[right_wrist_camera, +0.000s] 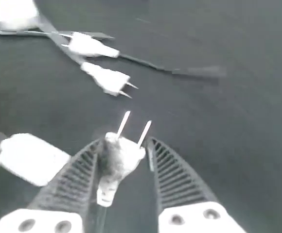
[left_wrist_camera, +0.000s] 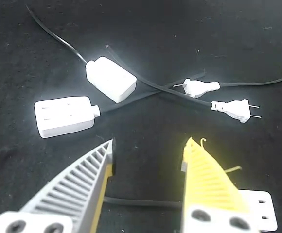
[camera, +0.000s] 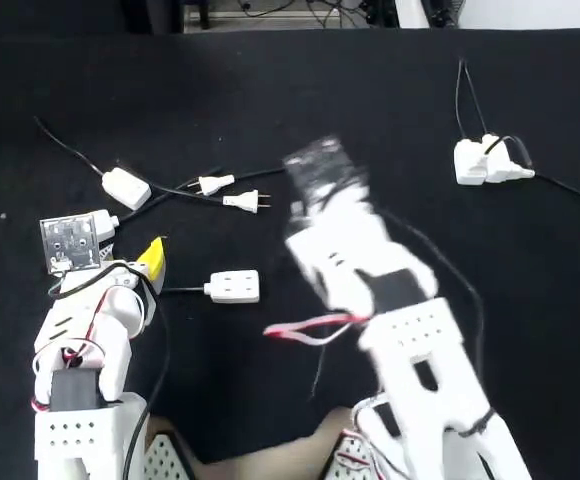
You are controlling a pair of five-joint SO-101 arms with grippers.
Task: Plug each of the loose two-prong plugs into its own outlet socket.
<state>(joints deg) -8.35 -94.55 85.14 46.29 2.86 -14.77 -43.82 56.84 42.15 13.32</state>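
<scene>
Black cloth covers the worktop (camera: 530, 300), with white sockets and thin black cords scattered over it. Two loose plugs lie side by side near the middle, one (camera: 215, 184) just behind the other (camera: 245, 201), their cords running off opposite ways and their prongs bare. A plain socket block (camera: 125, 187) sits close to them, and a slotted socket (camera: 235, 287) lies nearer the arms. A flat socket strip (left_wrist_camera: 63, 115) rests just beside the plain block. Far off to the side, a corner socket (camera: 485, 160) already has a plug seated in it.

The right gripper (right_wrist_camera: 126, 142) is over the middle of the worktop, blurred in the high view. Its fingers are drawn narrow around a third plug (right_wrist_camera: 119, 158), which sits between them. The plug's body is pressed against one finger, with a slim dark gap by the other. Its two prongs stick out past the fingertips and its cord trails back towards the wrist. The two loose plugs lie farther out on the cloth, well clear of those prongs.

The left gripper (left_wrist_camera: 149, 141) has its grey and yellow fingers spread wide with nothing between them. A black cord (left_wrist_camera: 141, 201) runs across under the gap to the slotted socket.
</scene>
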